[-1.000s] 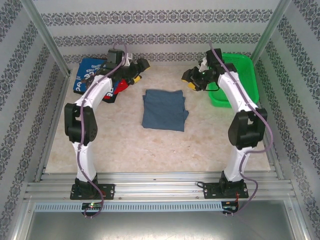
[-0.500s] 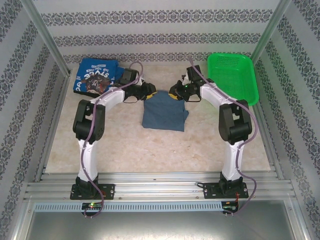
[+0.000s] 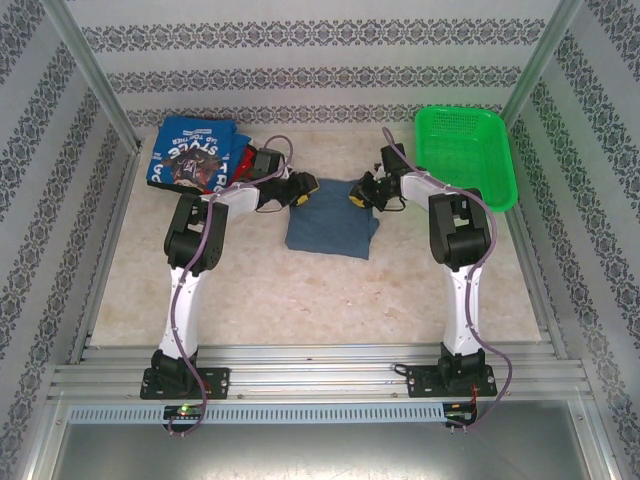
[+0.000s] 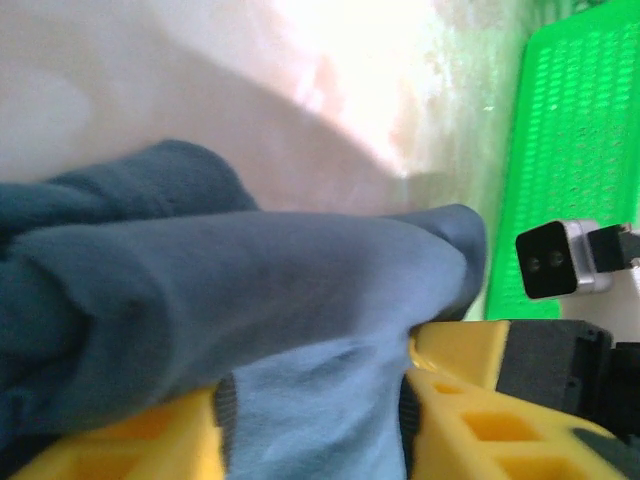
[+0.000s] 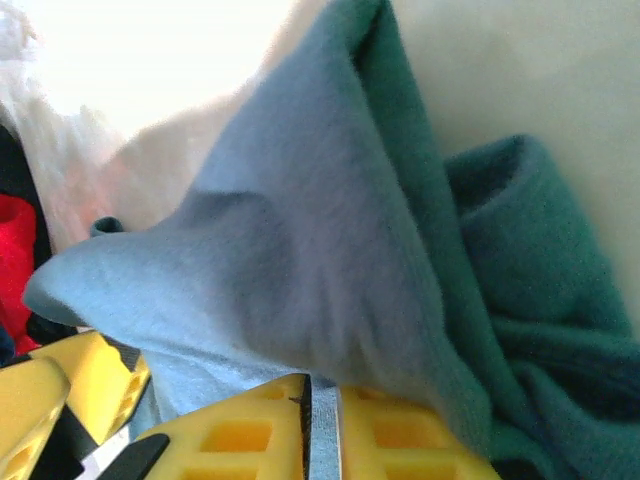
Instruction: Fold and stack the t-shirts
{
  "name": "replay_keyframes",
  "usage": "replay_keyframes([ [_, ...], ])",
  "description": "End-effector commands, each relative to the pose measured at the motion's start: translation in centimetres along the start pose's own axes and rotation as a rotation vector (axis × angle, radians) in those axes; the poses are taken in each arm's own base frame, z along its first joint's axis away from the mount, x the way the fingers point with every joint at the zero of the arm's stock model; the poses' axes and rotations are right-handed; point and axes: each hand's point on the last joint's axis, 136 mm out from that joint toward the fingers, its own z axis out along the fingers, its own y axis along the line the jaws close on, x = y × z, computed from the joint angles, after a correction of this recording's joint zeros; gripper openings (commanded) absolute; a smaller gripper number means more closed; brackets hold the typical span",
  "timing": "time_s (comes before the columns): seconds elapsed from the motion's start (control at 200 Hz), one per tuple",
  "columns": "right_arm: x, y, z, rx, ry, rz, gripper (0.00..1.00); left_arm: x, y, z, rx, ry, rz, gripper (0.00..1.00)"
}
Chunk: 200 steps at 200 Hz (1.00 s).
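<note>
Left fingers (image 4: 470,420) and right fingers (image 5: 240,440) now inward, onto slate-blue t-shirt's (image 3: 330,225) far corners.

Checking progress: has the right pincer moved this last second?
Yes: the right pincer went left, away from the green basket, to the far corner of the slate-blue shirt.

One slate-blue t-shirt (image 3: 328,228), one bright blue printed t-shirt (image 3: 190,152), one green basket (image 3: 465,155) and two robot arms (image 3: 188,240) (image 3: 457,228).
</note>
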Motion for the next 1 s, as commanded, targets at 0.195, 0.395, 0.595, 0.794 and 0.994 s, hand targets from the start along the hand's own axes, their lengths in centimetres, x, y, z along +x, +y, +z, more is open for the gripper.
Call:
replay_keyframes([
  [0.195,-0.3,5.5,-5.8,-0.036,-0.055,-0.122,0.34,-0.5,-7.8,-10.3,0.023,-0.082,0.085,0.80],
  [0.395,3.7,8.5,-11.8,0.042,-0.061,-0.313,0.58,4.0,-1.5,-13.5,-0.250,-0.031,0.130,0.81],
  [0.595,6.5,6.0,-13.3,0.090,-0.044,-0.305,0.68,5.9,1.0,-10.5,-0.340,-0.001,0.181,0.81],
  [0.794,8.7,4.9,-12.9,0.063,-0.008,-0.298,0.68,7.1,3.2,-7.7,-0.442,0.022,0.219,0.80],
  [0.994,10.5,4.2,-13.1,0.036,0.016,-0.289,0.68,8.1,4.5,-5.1,-0.462,0.028,0.220,0.79],
])
